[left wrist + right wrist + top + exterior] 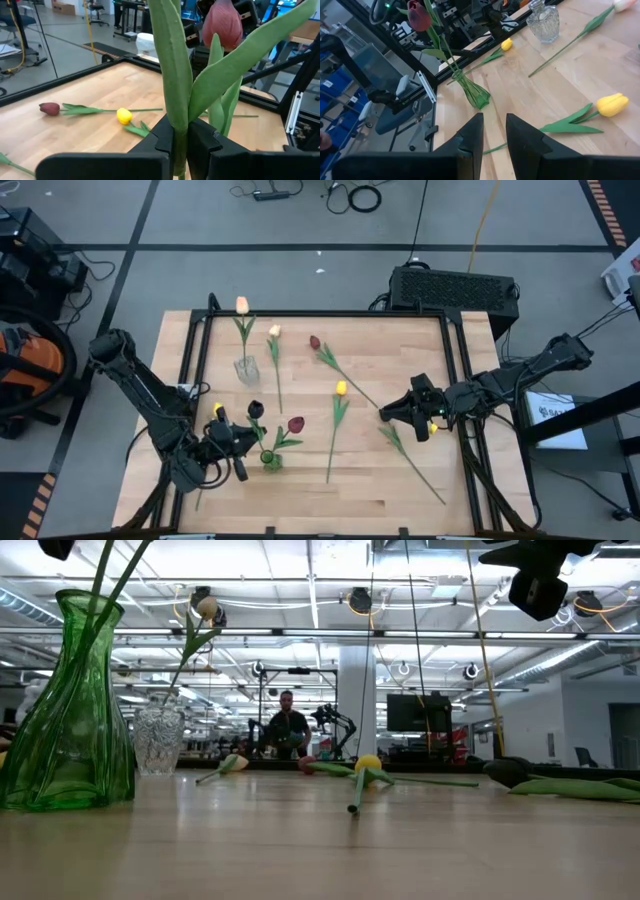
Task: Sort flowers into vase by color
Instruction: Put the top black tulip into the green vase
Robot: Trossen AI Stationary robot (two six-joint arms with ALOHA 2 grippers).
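My left gripper (248, 442) is shut on a black tulip (296, 424) whose stem runs down into the green vase (270, 460) near the table's near-left side. A clear vase (246, 368) holds a cream-peach tulip (242, 305). Lying flat on the table are a cream tulip (274, 332), a dark red tulip (314, 342) and two yellow tulips (341, 388) (218, 410). My right gripper (415, 416) hangs open above the table's right side, over a green stem (405, 448), touching nothing. My left gripper pinches the black tulip's stem (180, 150) between its two fingers (162, 142), just below where the long leaves (172, 60) spread. It comes level from the table's left, across the stem. The tulip stands tilted, its head (222, 25) above the fingers and its lower stem in the green vase's mouth (461, 76).
A raised black frame (330, 313) borders the wooden table. A black box (455, 288) sits beyond the far edge. A person (288, 728) stands far behind the table. Bare wood lies along the near edge (330, 505) between the two arms.
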